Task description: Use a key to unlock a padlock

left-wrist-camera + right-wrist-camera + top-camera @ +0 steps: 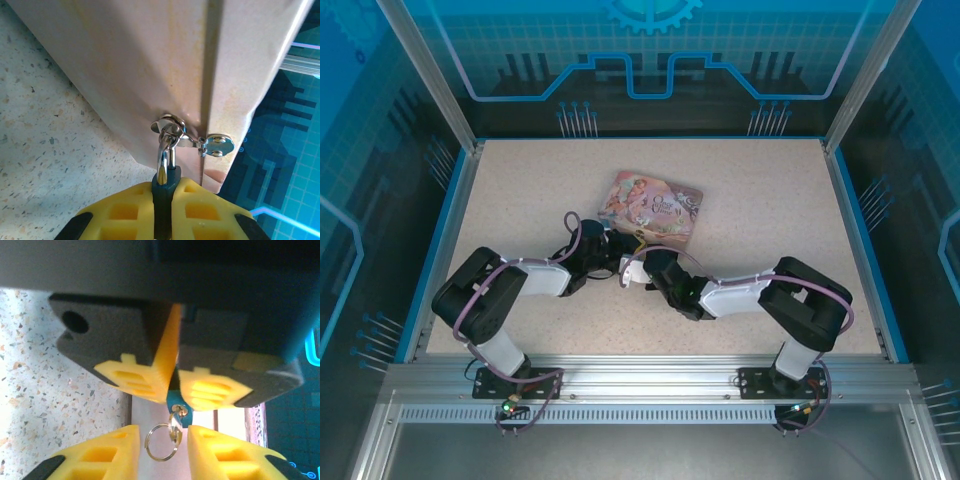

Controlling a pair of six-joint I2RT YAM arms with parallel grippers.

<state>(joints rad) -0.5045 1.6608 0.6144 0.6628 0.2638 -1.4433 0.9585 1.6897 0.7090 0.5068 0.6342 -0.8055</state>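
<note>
The padlock [163,200], a small dark blue body, is pinched between the yellow fingers of my left gripper [165,186], which is shut on it. Its silvery shackle [163,160] passes through the metal hasp [172,127] on the side of the pink tin [140,65]. Seen from the right wrist, the padlock's underside [175,399] points at the camera with the key [175,428] stuck in its keyhole and a wire ring [148,448] hanging from it. My right gripper [162,452] stands open, one finger on each side of the key, touching neither key nor ring.
The pictured tin [650,203] lies flat on the speckled table [770,190] just beyond both grippers. The left gripper [612,250] and right gripper [632,270] face each other closely at the table's middle. Blue walls surround the table.
</note>
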